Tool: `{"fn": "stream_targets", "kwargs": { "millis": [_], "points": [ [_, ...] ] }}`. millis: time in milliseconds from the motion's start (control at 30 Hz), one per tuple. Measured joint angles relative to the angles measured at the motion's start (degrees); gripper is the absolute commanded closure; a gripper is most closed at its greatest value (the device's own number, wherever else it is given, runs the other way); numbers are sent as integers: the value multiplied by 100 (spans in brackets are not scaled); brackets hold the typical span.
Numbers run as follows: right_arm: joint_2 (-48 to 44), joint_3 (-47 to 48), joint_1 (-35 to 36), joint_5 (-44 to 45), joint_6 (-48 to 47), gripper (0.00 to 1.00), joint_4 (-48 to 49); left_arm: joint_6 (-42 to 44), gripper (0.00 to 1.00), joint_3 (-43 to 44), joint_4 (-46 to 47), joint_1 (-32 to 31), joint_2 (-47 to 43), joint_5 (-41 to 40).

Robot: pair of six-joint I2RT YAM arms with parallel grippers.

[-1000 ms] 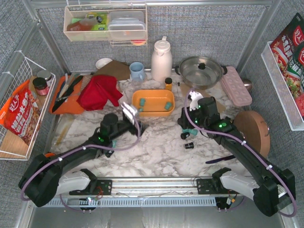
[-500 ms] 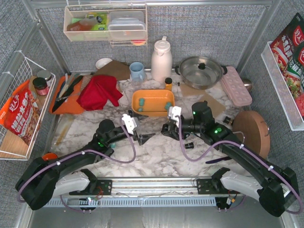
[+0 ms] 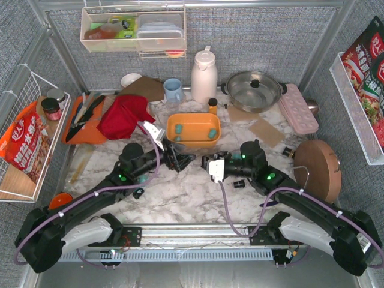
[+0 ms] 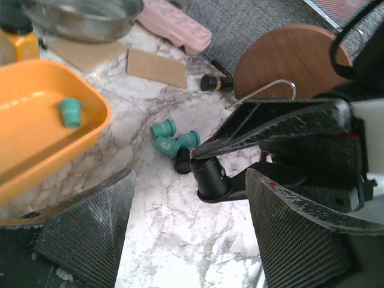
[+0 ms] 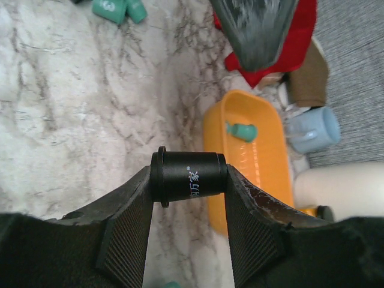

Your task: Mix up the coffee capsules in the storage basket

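Observation:
The orange storage basket stands at the table's middle back with teal coffee capsules inside; one teal capsule shows in it from the left wrist. My right gripper is shut on a black capsule, held sideways above the marble just in front of the basket. My left gripper is open and empty, facing the right gripper closely. Three teal capsules and a black one lie loose on the table beyond it.
A red cloth, blue mug, white thermos, steel pot and pink tray line the back. A round wooden board sits at right, another black capsule under the right arm.
My right gripper swung left with the black capsule, away from the loose capsules. My left gripper rose and turned in front of the basket and now faces the right one.

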Motion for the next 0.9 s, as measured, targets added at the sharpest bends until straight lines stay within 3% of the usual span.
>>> {"fn": "stream_targets", "kwargs": {
  "millis": [200, 433, 900],
  "points": [
    [2, -68, 83, 310, -476, 70, 385, -861, 28, 555, -706, 0, 560, -155],
    [76, -68, 85, 437, -660, 71, 511, -1362, 37, 761, -782, 0, 966, 11],
    [129, -66, 90, 424, -619, 71, 516, -1279, 43, 813, -444, -271, 1519, 85]
  ]
}}
